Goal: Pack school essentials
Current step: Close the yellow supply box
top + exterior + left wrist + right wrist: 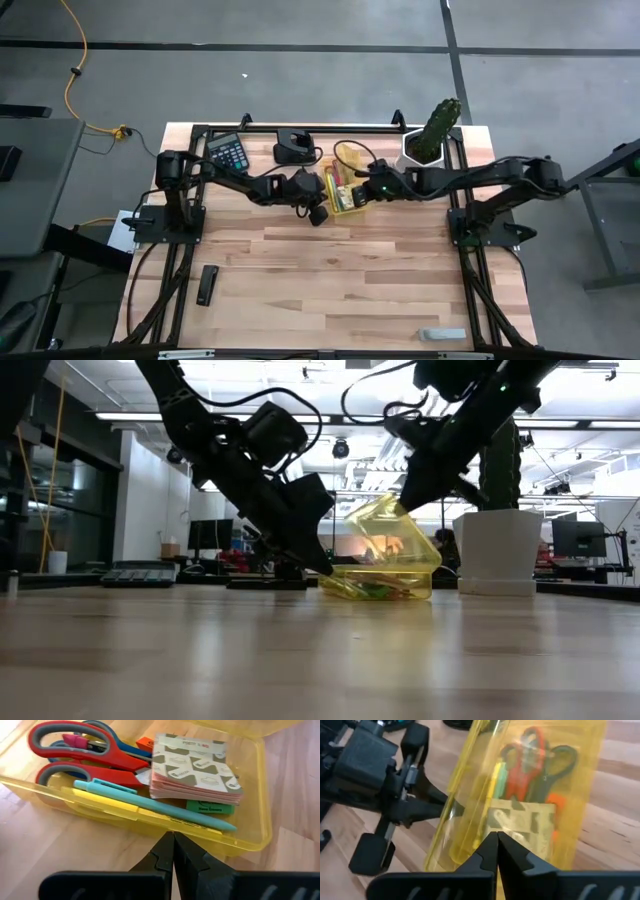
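since the red-handled scissors, teal pen and pad already lie in the yellow case, just ahead of the left gripper's closed, empty jaws, the right gripper, jaws pressed together against the lid, should lower it gently.

Grey floor, yellow cable; ceiling strip lights, desks behind.

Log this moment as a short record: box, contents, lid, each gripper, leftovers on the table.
box: yellow box, at table's back, middle
contents: red scissors, blue scissors, teal pen, yellow pencil, pad, green eraser
lid: yellow lid, half raised
left gripper: shut, at box's left wall
right gripper: shut, against lid
leftovers: calculator, black bar, cactus pot
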Controlling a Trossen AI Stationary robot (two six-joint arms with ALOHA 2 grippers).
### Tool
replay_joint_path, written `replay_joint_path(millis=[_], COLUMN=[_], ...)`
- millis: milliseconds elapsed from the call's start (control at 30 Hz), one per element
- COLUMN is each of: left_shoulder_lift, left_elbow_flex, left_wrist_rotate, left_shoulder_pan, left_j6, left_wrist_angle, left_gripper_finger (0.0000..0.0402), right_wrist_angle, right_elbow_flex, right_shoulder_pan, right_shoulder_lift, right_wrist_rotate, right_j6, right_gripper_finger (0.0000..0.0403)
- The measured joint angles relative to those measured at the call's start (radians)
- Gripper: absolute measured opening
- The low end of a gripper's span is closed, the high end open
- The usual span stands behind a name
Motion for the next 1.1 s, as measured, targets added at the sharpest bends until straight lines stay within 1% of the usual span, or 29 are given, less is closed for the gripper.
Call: replay_joint_path(millis=[100,200,267,367,500,567,700,900,1000,1100], left_shoulder_lift=[0.000,-0.019,-0.045,-0.087,-0.183,-0.253,-0.401,-0.585,-0.641,-0.676], left_elbow_flex=[0.000,-0.001,-0.001,-0.001,-0.001,-0.002,-0.001,-0.001,-0.001,-0.001], left_wrist_rotate=[0.011,0.066,0.093,0.097,0.098,0.101,0.099,0.035,-0.007,-0.021], left_shoulder_pan=[-0.007,-0.011,-0.009,-0.009,-0.003,0.003,0.004,0.000,-0.005,-0.013], left_j6=[-0.005,-0.018,-0.018,-0.001,0.037,0.053,0.085,0.094,0.068,0.049], left_wrist_angle=[-0.001,-0.006,-0.019,-0.049,-0.156,-0.238,-0.323,-0.306,-0.304,-0.286], left_gripper_finger=[0.0000,0.0000,0.0000,0.0000,0.0000,0.0000,0.0000,0.0000,0.0000,0.0000], right_wrist_angle=[0.036,0.065,0.080,0.099,0.106,0.113,0.142,0.206,0.215,0.205], right_elbow_flex=[0.000,0.000,0.000,0.000,0.000,0.000,0.000,0.000,0.000,0.000], right_shoulder_pan=[0.000,0.000,0.000,0.000,0.000,0.000,-0.003,-0.003,-0.003,-0.003], right_shoulder_lift=[0.040,0.075,0.096,0.118,0.132,0.139,0.164,0.217,0.227,0.231], right_wrist_rotate=[-0.016,-0.021,-0.022,-0.022,-0.022,-0.022,-0.022,-0.022,-0.021,-0.021], right_j6=[-0.007,-0.004,-0.004,-0.004,0.002,0.003,0.002,0.003,0.003,0.002], right_gripper_finger=[0.0000,0.0000,0.0000,0.0000,0.0000,0.0000,0.0000,0.0000,0.0000,0.0000])
